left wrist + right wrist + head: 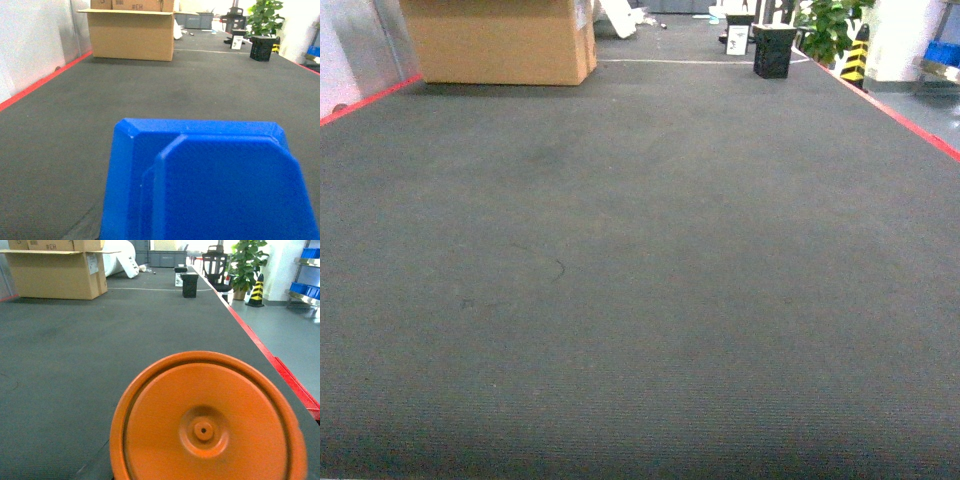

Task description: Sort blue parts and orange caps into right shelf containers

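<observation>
A bright blue part [210, 185] with angled corners fills the lower half of the left wrist view. It hangs close to the camera above the grey surface, where my left gripper's jaws sit, and it hides the fingers. The lower half of the right wrist view is filled by the round end of an orange cap [205, 425], held the same way and covering my right gripper's fingers. Neither gripper shows in the head view. Blue crates [304, 288] stand on a metal shelf far off at the right.
A grey surface [640, 280] stretches ahead, edged by red lines [905, 118]. At its far end stand a big cardboard box [500, 40], a black crate [773, 52], a potted plant [830, 25] and a yellow-black cone [856, 55].
</observation>
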